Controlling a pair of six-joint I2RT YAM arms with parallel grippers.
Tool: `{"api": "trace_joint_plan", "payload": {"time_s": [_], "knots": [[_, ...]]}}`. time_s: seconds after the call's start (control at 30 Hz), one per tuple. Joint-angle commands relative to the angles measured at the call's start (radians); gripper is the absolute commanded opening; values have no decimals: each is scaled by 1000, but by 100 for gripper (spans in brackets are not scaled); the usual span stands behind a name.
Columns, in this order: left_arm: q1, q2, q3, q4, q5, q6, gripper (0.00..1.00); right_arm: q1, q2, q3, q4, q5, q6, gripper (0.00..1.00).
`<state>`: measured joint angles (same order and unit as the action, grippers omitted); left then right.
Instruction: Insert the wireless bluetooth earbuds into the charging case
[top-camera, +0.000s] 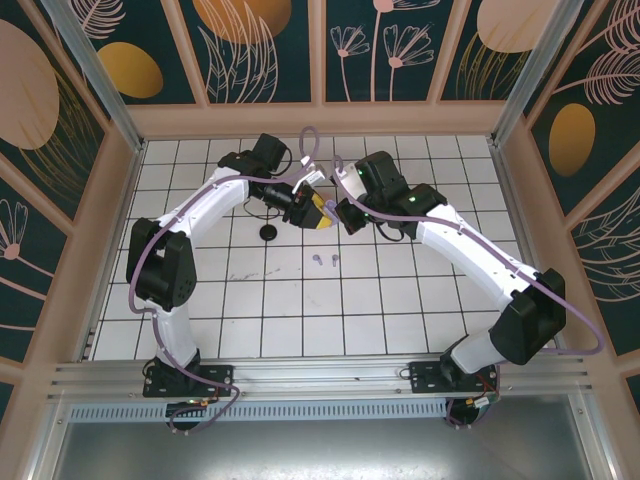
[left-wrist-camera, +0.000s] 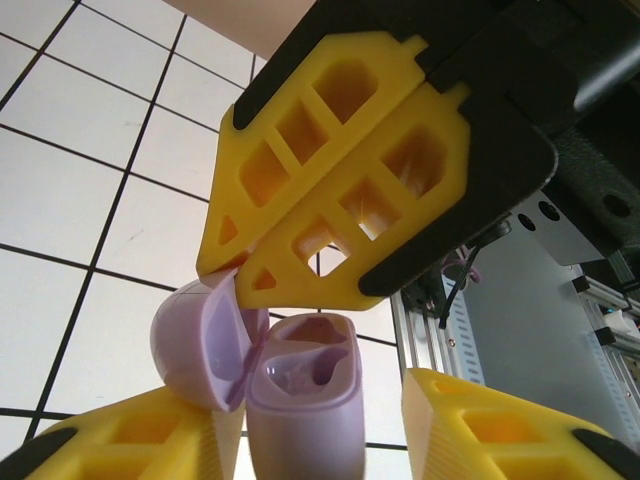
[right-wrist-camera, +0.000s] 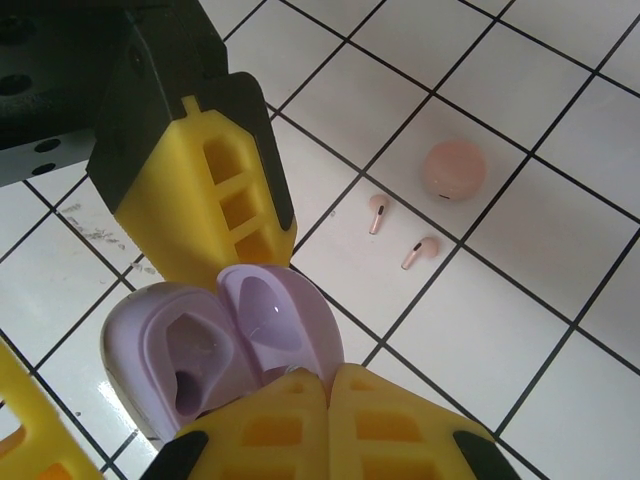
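Note:
The lilac charging case (left-wrist-camera: 305, 415) stands with its lid (left-wrist-camera: 195, 345) swung open and both sockets empty. It sits between the yellow fingers of my left gripper (left-wrist-camera: 315, 390). One finger (left-wrist-camera: 150, 440) is against the case, and a gap separates the case from the other finger (left-wrist-camera: 500, 430). My right gripper (right-wrist-camera: 330, 368) is shut, its tips resting against the rim of the open lid (right-wrist-camera: 270, 320). Two lilac earbuds (top-camera: 318, 260) lie side by side on the tiles just in front of both grippers (top-camera: 325, 214).
A black round case (top-camera: 270, 233) lies on the tiles left of the grippers. A pink case (right-wrist-camera: 455, 168) and two pink earbuds (right-wrist-camera: 377, 213) lie on the white tiled floor (top-camera: 400, 300). Wooden walls (top-camera: 115, 200) ring the floor.

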<state>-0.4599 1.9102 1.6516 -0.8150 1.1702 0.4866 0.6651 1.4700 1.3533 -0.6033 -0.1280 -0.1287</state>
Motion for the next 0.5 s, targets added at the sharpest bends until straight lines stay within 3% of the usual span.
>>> {"api": "trace_joint_plan", "payload": {"time_s": [0.0,0.13,0.47], "knots": [[-2,6,19,32,55,10,43,19,14,39,13,-25,4,0],[-2,-10,1,91,55,-31,41,22,12,34,10,-25,6,0],[-2,-36,-40,204,74,-108,13,24,9,38,15,-11,8,0]]}}
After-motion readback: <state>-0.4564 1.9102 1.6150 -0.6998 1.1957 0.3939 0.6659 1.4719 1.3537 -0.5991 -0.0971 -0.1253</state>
